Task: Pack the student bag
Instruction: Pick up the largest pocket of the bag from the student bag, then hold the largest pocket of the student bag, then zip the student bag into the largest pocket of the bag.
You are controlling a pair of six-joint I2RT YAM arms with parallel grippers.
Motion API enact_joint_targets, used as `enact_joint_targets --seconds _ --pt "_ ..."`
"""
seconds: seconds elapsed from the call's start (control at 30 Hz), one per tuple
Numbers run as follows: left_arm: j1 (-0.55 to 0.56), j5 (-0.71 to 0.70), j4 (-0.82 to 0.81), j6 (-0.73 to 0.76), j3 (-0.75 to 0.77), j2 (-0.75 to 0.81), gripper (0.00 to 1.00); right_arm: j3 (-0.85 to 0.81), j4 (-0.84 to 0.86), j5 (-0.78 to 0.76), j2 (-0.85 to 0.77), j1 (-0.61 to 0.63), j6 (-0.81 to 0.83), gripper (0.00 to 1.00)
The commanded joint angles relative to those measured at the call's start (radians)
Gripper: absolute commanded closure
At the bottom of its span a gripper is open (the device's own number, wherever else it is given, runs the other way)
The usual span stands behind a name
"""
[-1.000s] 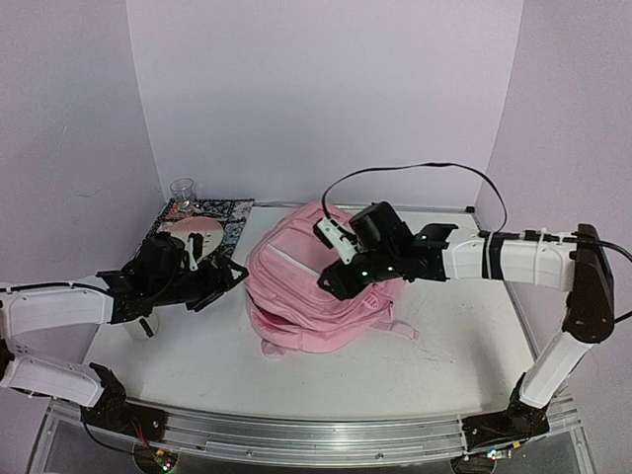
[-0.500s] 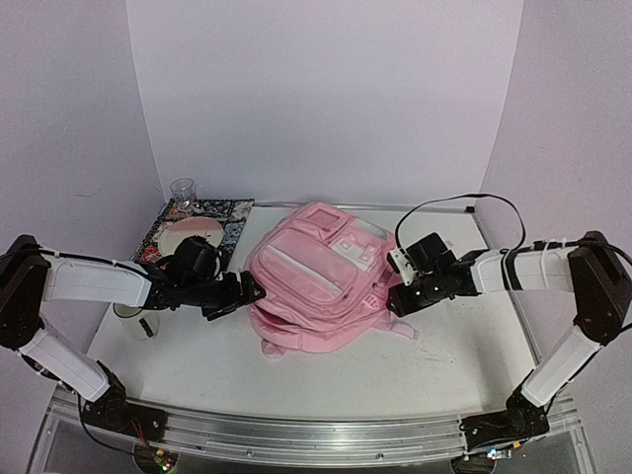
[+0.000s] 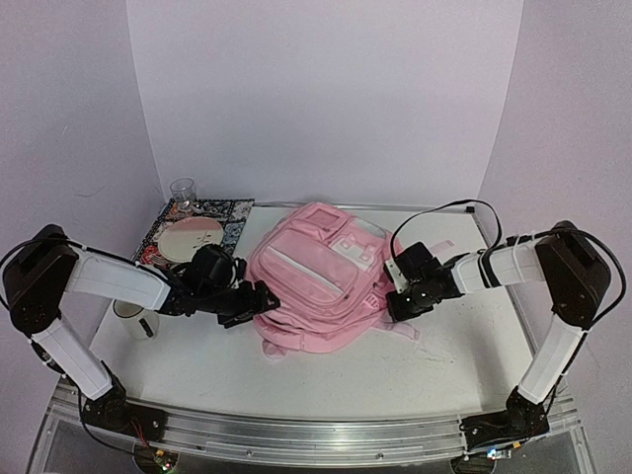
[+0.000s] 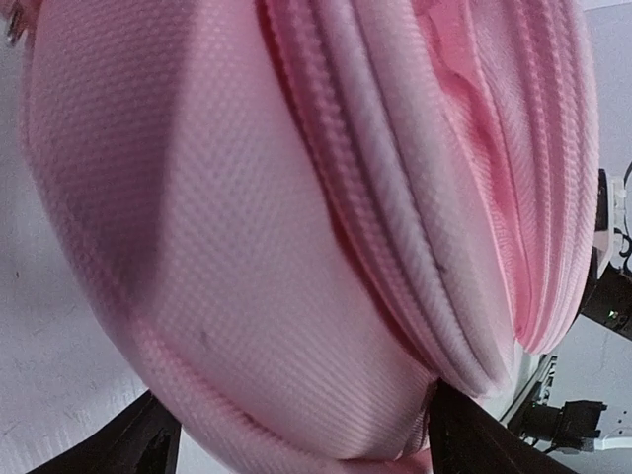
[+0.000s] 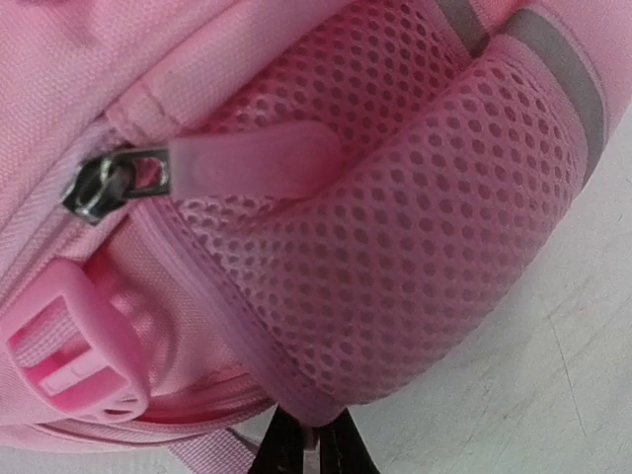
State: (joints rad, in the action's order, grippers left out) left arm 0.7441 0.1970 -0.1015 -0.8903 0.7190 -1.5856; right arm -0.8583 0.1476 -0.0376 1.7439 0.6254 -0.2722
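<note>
Nearest the bottom edge of the overhead view, bare white table (image 3: 326,380) is showing in front of the student bag (image 3: 316,272). The bag is lying flat at the middle of the frame, front pockets up, with the two arms closing in on it from either side.

At the bag's left flank the left gripper (image 3: 259,296) is reaching in low. Its wrist view is filled with pink weave, and its fingers (image 4: 153,444) are standing wide apart at the bottom corners of that view, straddling the bag's rounded edge. Whether the pads are pressing the fabric yet I cannot tell. It is probably bracing or taking hold of that side so the soft bag does not slide.

At the bag's right flank the right gripper (image 3: 398,301) is lying low against the side. Its fingers (image 5: 286,449) are closed tight together, and the bottom seam of the mesh pocket (image 5: 425,227) is running down between their tips, so they seem to be pinching it. A zip pull (image 5: 247,158) and a pink buckle (image 5: 79,346) are sitting towards the left of that view, which suggests the hold is for steadying the bag near a zip.

Farther back, at the left of the overhead frame, a patterned placemat (image 3: 227,212) is lying with a pale pink plate (image 3: 193,237) on it. A clear glass (image 3: 183,191) is standing at its far corner. Neither is in the bag yet.
</note>
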Motion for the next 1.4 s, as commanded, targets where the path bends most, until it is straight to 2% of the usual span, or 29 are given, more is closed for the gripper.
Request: enact_joint_targets --seconds 0.0,0.3,0.43,0.63,0.77,0.83,0.9,1.0,1.13,1.23,1.37 --pt "0.026 0.030 -0.065 -0.043 0.056 -0.038 0.18 -0.053 -0.080 0.013 -0.025 0.057 -0.036 1.00" --pt "0.056 -0.047 -0.157 -0.155 0.108 -0.078 0.42 -0.212 -0.274 0.079 -0.021 0.306 -0.133 1.00" --pt "0.086 -0.062 -0.214 -0.189 0.141 -0.129 0.44 -0.283 -0.297 0.145 -0.009 0.395 -0.150 1.00" --pt "0.131 -0.071 -0.297 -0.221 0.194 -0.210 0.44 -0.386 -0.228 0.240 0.052 0.450 -0.146 1.00" --pt "0.135 -0.094 -0.311 -0.200 0.200 -0.217 0.40 -0.435 -0.205 0.218 0.066 0.451 -0.149 1.00" --pt "0.135 -0.111 -0.311 -0.172 0.193 -0.207 0.36 -0.446 -0.199 0.200 0.068 0.450 -0.148 0.95" --pt "0.135 -0.132 -0.310 -0.136 0.182 -0.186 0.29 -0.440 -0.200 0.166 0.061 0.450 -0.151 0.90" --pt "0.134 -0.169 -0.308 -0.070 0.150 -0.140 0.18 -0.410 -0.200 0.133 0.034 0.447 -0.154 0.76" --pt "0.133 -0.186 -0.287 0.016 0.108 -0.081 0.04 -0.363 -0.202 0.114 -0.022 0.439 -0.157 0.62" --pt "0.134 -0.186 -0.230 0.075 0.093 -0.034 0.03 -0.323 -0.206 0.087 -0.076 0.433 -0.151 0.58" --pt "0.143 -0.201 -0.130 0.124 0.075 0.032 0.05 -0.268 -0.211 0.045 -0.153 0.419 -0.126 0.51"
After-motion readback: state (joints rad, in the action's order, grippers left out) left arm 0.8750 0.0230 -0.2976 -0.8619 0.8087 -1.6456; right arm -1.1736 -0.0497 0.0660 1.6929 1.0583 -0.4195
